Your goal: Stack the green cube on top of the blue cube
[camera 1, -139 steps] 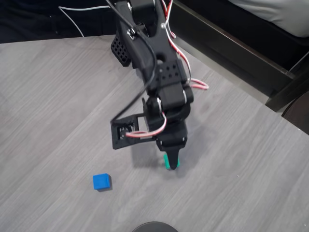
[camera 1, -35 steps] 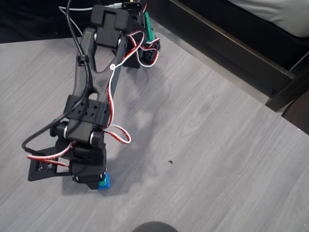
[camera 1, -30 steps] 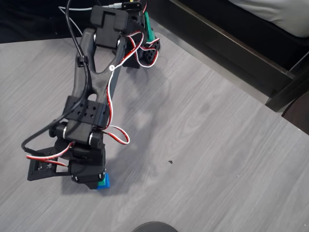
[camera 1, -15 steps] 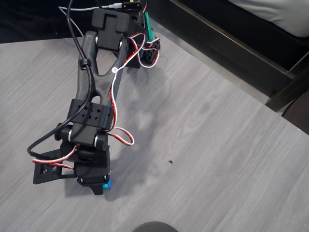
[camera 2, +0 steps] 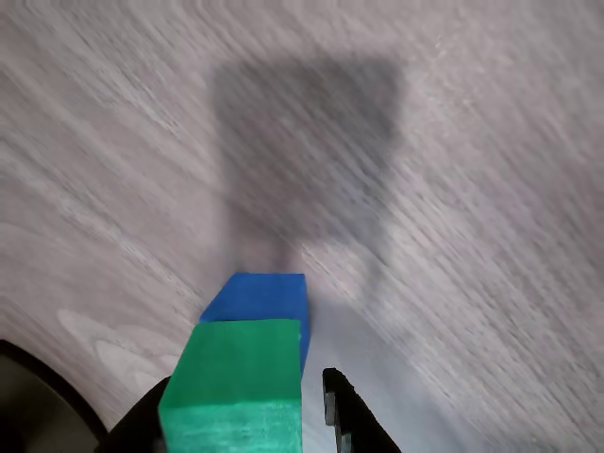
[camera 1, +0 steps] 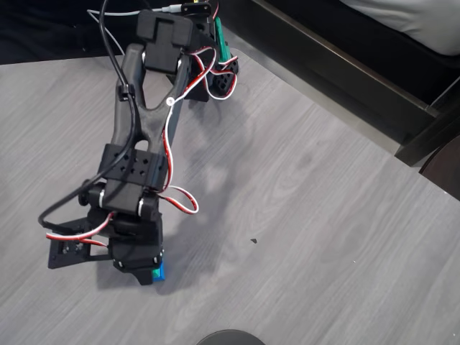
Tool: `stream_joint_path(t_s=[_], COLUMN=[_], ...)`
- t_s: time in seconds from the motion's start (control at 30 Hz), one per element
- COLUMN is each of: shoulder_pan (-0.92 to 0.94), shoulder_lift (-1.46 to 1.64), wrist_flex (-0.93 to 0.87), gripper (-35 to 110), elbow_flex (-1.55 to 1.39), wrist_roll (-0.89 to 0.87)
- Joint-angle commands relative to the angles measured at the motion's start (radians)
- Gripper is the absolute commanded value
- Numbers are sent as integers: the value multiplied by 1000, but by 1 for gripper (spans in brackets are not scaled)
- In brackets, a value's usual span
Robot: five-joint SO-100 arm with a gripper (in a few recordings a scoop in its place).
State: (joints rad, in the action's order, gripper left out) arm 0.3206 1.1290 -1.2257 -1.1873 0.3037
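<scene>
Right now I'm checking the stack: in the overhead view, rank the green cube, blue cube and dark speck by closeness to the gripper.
1. Green cube, at the gripper.
2. Blue cube, just beneath, peeking out right.
3. Dark speck, farther right on the table.

Small matte teal-green cube (camera 2: 238, 382), sharp-edged, close in the wrist view, top face level, sitting over the near part of the blue cube (camera 2: 260, 300); resting on it or just above it, impossible to tell. Bright blue, matte, similar size, flat on the grey wood-grain desk (camera 2: 453, 189), far edge and right side showing past the green. From overhead, just a blue corner (camera 1: 159, 272) visible.
</scene>
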Motion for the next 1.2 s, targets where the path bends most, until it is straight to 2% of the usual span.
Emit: stream_joint_path(t_s=[0.0,0.53,0.77,0.93,1.17], shoulder_pan=[-2,-2,6,-15,-153], shoulder_lift=[84,222,448,977,1669], wrist_flex=[-34,-104,-290,-170,-127], gripper=[22,23,18,0,0], elbow_flex=[40,31,-5,-449,-1034], wrist_roll=[6,8,6,29,-41])
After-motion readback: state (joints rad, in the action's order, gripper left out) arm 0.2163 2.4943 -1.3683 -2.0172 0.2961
